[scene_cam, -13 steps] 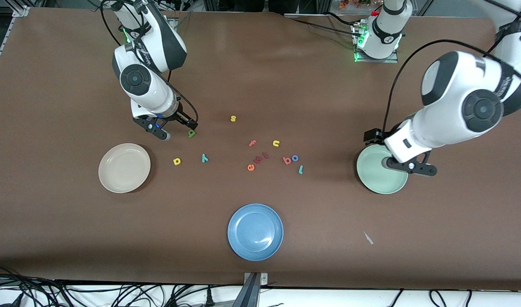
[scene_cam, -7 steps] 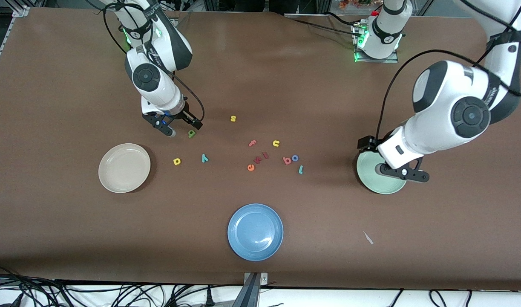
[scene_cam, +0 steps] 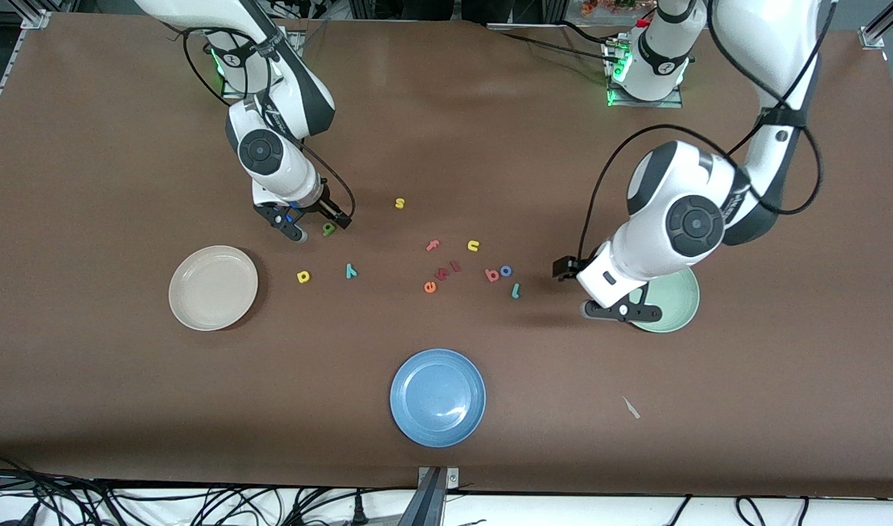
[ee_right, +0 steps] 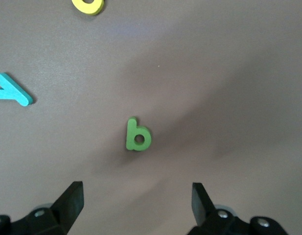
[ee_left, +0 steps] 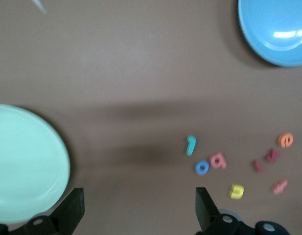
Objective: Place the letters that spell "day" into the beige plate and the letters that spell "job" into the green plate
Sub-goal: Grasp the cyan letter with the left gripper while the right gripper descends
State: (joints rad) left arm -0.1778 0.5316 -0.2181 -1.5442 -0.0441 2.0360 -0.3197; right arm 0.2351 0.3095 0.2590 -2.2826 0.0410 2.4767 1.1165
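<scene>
The green b (scene_cam: 328,229) (ee_right: 138,135) lies on the table between the fingers of my right gripper (scene_cam: 318,227) (ee_right: 136,198), which is open and low over it. The yellow d (scene_cam: 303,276) (ee_right: 88,5) and teal y (scene_cam: 350,271) (ee_right: 11,90) lie nearer the camera, beside the beige plate (scene_cam: 212,287). My left gripper (scene_cam: 576,291) (ee_left: 139,208) is open and holds nothing, over bare table between the green plate (scene_cam: 672,307) (ee_left: 23,161) and the light blue j (scene_cam: 516,291) (ee_left: 191,145), dark blue o (scene_cam: 505,271) (ee_left: 202,168) and pink a (scene_cam: 492,275) (ee_left: 218,160).
A blue plate (scene_cam: 437,397) (ee_left: 278,29) sits near the table's front edge. Other loose letters lie mid-table: a yellow s (scene_cam: 399,203), a yellow u (scene_cam: 473,245), an orange e (scene_cam: 430,287) and red ones (scene_cam: 440,275). A small white scrap (scene_cam: 631,408) lies near the front.
My left arm has swung from over the green plate toward the j, o and a. My right gripper has shifted a little to straddle the green b.
</scene>
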